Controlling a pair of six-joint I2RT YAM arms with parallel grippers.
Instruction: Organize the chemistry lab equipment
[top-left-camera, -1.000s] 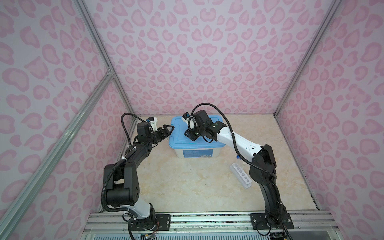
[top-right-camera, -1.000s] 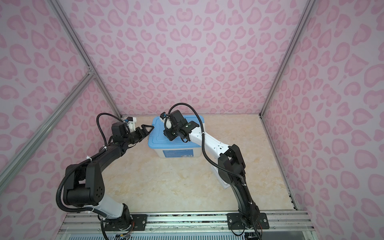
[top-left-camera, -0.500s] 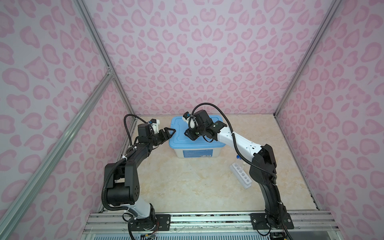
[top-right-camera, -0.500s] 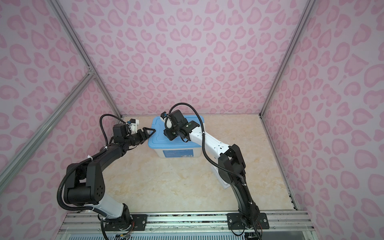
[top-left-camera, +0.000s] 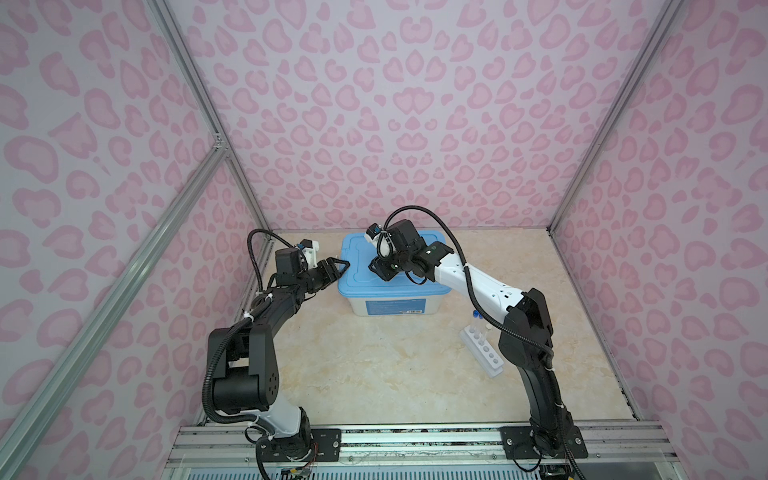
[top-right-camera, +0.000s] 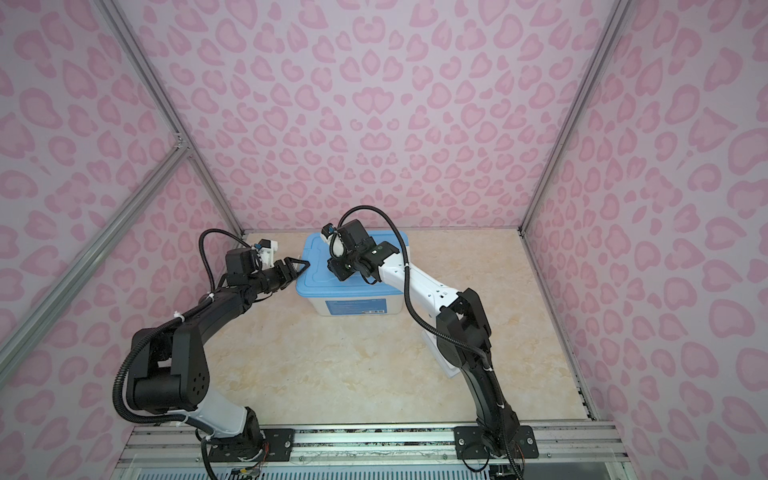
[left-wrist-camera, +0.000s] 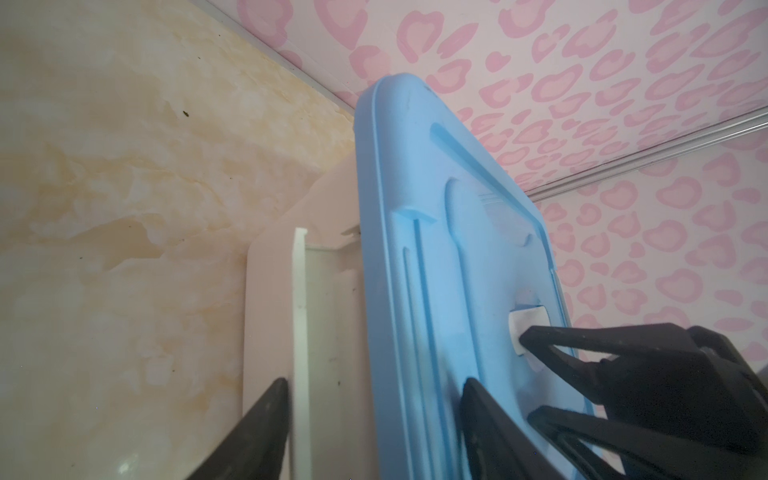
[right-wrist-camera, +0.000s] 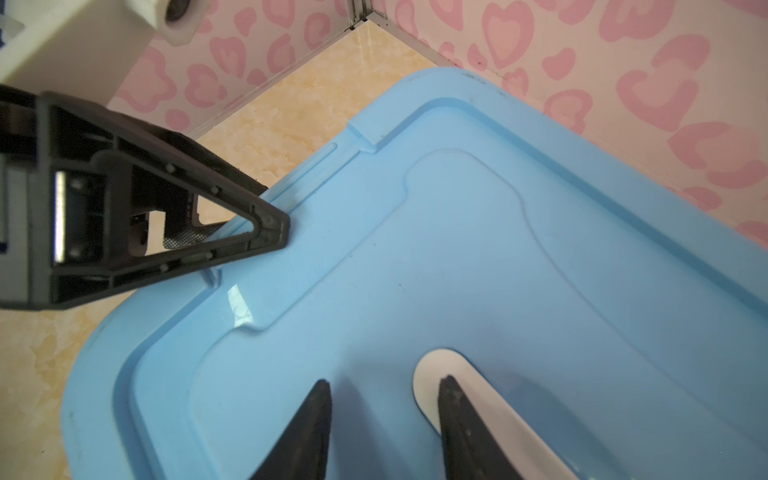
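The white six-hole rack (top-left-camera: 484, 352) lies on the floor beside my right arm, with blue-capped test tubes (top-left-camera: 477, 321) standing at its far end. In a top view the arm hides most of the rack (top-right-camera: 436, 354). My left gripper (top-left-camera: 343, 266) (top-right-camera: 305, 264) (left-wrist-camera: 374, 386) is open, its jaws straddling the left rim of the bin's blue lid (left-wrist-camera: 419, 232). My right gripper (top-left-camera: 379, 270) (top-right-camera: 337, 271) (right-wrist-camera: 384, 382) is open and low over the lid (right-wrist-camera: 478, 232), with one fingertip on the white handle (right-wrist-camera: 428, 374). Other equipment is out of view.
The large white bin (top-left-camera: 395, 306) (top-right-camera: 357, 306) with its blue lid stands at the back centre, near the rear wall. Pink patterned walls enclose the marble floor (top-left-camera: 374, 374) on three sides. A metal rail (top-left-camera: 395, 440) carrying both arm bases runs along the front.
My left gripper has moved slightly down and toward the front at the lid's left rim and its jaws have narrowed. The right arm has stayed put over the lid.
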